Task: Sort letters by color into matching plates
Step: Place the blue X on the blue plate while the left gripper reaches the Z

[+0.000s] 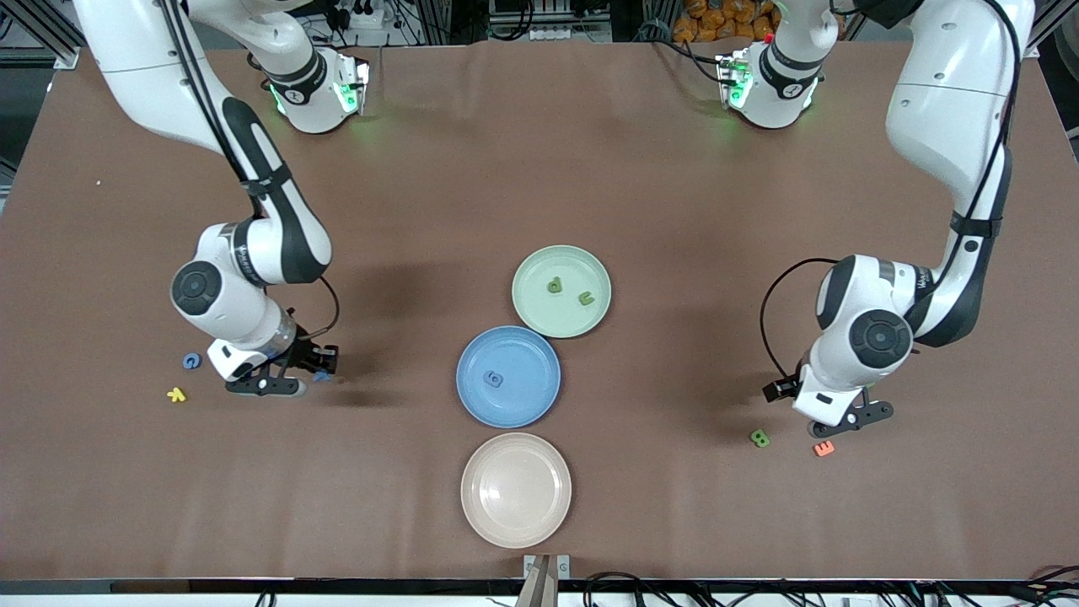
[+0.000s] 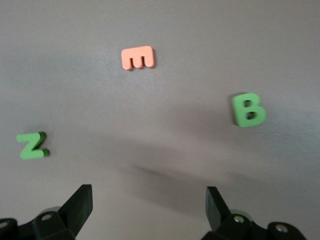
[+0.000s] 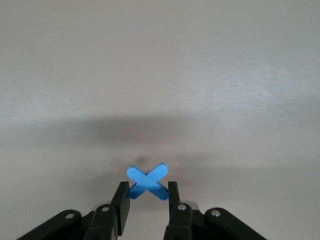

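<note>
**Blue X gripped in right hand**

We see the right hand [image 3: 145, 197] clamped on the blue X [image 3: 148, 181], low over the counter [image 1: 421, 211]. Left hand [image 2: 150, 205] spread wide, holding nothing; green B [image 2: 248, 110], orange E [image 2: 138, 57] and green Z [image 2: 31, 145] lie just ahead of its fingertips.

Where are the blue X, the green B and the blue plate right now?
blue X [image 3: 148, 180], right wrist view, centre of the cross, between the right gripper's fingers.
green B [image 2: 248, 110], left wrist view, middle of its face.
blue plate [image 1: 527, 400], front view, bare floor.
</note>
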### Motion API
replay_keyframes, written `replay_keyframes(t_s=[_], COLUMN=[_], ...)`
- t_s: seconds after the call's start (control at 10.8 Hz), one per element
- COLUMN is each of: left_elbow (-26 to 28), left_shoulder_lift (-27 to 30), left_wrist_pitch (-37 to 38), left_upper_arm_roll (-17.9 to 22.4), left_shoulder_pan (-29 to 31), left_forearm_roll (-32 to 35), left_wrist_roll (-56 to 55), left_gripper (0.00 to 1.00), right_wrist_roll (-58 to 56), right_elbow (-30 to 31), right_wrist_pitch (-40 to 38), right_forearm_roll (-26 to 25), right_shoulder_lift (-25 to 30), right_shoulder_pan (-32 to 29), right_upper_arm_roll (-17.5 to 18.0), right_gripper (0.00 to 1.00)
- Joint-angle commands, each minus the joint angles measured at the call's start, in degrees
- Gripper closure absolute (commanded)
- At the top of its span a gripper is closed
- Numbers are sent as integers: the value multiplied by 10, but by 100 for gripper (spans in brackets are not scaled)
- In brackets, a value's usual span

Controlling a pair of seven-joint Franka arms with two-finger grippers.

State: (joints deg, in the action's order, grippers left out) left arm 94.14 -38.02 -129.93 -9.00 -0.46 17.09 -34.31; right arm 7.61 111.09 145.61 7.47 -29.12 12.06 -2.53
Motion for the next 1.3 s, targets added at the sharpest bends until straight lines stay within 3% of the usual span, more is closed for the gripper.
replay_keyframes(t_s=[0.0,0.47,1.21], left_elbow=[39,40,55], left_shoulder_lift=[4,-3,-28], left_wrist_pitch=[-56,-80,-90], left_upper_arm_roll=[-75,-78,-75], left_shoulder_pan=[110,171,217], left_forearm_roll=[3,9,13], left_wrist_roll=[42,43,83], left_gripper=[0,0,0], right_wrist_roll=[80,126,214], right_elbow=[-44,-125,-242], right_wrist_pitch=[-9,-9,-8], right_forearm_roll=[32,99,98], right_shoulder_lift=[-7,-40,-138], right_shoulder_pan=[23,101,191], right_upper_arm_roll=[24,25,26], right_gripper=[77,77,77])
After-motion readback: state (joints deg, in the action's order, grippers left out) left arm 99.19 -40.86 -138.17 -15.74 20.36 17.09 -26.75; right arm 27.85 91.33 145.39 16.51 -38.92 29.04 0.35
